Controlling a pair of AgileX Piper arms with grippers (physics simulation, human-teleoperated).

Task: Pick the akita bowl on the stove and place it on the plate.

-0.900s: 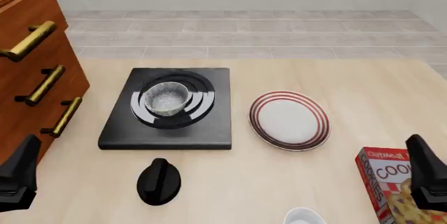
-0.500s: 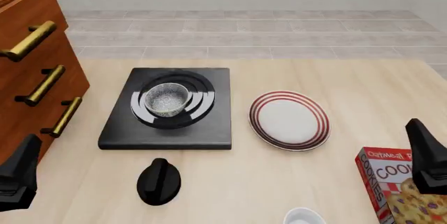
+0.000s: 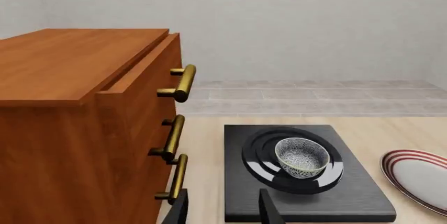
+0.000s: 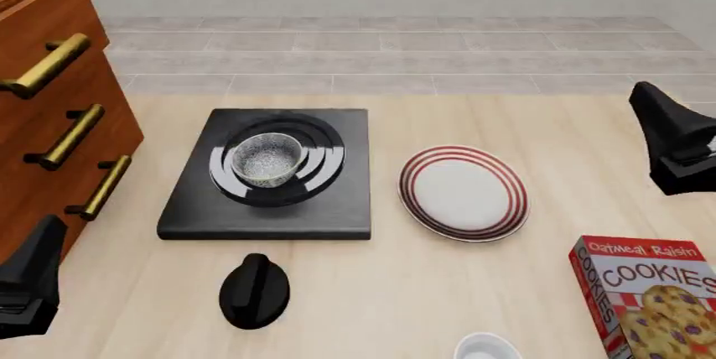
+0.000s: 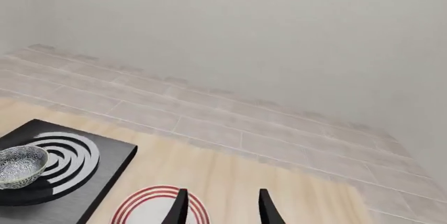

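Both claws are seen with their fingers parted and nothing held between them. In the front view the right claw [image 4: 669, 145] is found at about 3 o'clock, above the table's right edge and just right of the plate [image 4: 464, 192]; from its own camera its two fingertips [image 5: 179, 206] are shown spread above the plate's striped rim. The left claw [image 4: 27, 283] is placed at about 8 o'clock, low beside the wooden drawer cabinet [image 4: 45, 107], its fingers [image 3: 269, 209] apart in front of the stove's near edge.

The bowl [image 4: 267, 158] is seated upright on the burner rings of the stove [image 4: 268, 173], left of centre at roughly 10 o'clock, well apart from both claws. The plate is laid on the table just right of the stove, not touching it. A black knob [image 4: 254, 290] is set near 6 o'clock, a cookie box [image 4: 655, 296] at 4 o'clock, and a white bowl [image 4: 487, 347] is cut off by the bottom edge.
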